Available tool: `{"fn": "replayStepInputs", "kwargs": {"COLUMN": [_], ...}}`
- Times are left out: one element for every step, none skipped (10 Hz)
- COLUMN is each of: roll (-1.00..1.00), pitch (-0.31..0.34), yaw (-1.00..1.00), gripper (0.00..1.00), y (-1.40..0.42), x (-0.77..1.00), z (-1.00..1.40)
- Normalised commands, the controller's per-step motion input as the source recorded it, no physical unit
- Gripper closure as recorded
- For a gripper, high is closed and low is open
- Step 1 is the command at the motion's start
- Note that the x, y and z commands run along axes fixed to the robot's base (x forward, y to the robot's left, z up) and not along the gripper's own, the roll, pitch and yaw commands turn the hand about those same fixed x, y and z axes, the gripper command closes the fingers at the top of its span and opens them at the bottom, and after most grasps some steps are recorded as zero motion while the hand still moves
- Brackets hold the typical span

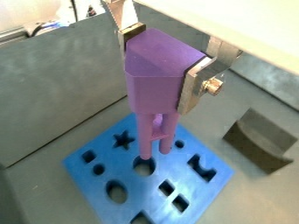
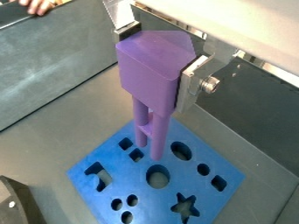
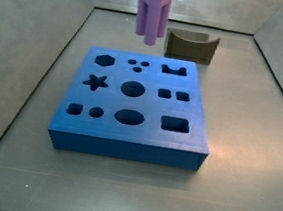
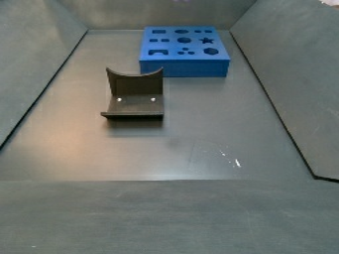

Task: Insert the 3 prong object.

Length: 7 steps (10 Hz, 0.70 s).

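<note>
**One peg lifted, insertion still ahead**

One step looks done to us: the tool (image 1: 167, 63) has its flat silver fingers (image 1: 195, 77) clamped on the wide upper body of the 3 prong object (image 1: 156, 74), and we see the same grip in both wrist views. The light-purple peg hangs upright, prongs down, above the blue block (image 3: 129, 131). In a side view its lower end (image 3: 151, 13) sits over the far edge of the block, and its prongs appear clear of the block's top face; we judge that nothing has entered a hole yet.

What remains, as we read it, is to line the prongs up with the matching cutout among the many shaped holes (star, circles, squares and others), then lower and press. We cannot tell from these views which hole is the target, nor how closely the prongs are lined up with it.

The worktop (image 4: 199, 139) is a plain grey, slightly glossy floor enclosed by low grey walls (image 3: 57, 54). A brown curved block (image 4: 133, 96) rests apart from the blue block, untouched. Otherwise we see nothing else lying on the worktop.
</note>
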Motion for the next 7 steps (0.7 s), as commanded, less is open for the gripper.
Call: {"fn": "replayStepInputs", "kwargs": {"roll": [0.03, -0.01, -0.06, -0.20, -0.17, -0.18, -0.11], "pitch": [0.000, 0.000, 0.000, -0.006, -0.043, -0.050, -0.027], "yaw": [-0.01, -0.04, -0.04, -0.13, -0.10, -0.07, -0.13], "gripper": [1.00, 1.00, 1.00, 1.00, 1.00, 1.00, 1.00], "y": [0.94, 0.87, 0.66, 0.46, 0.19, 0.00, 0.02], "x": [0.13, 0.09, 0.12, 0.03, 0.00, 0.00, -0.05], "z": [-0.93, -0.82, -0.76, -0.75, -0.74, -0.58, -0.46]}}
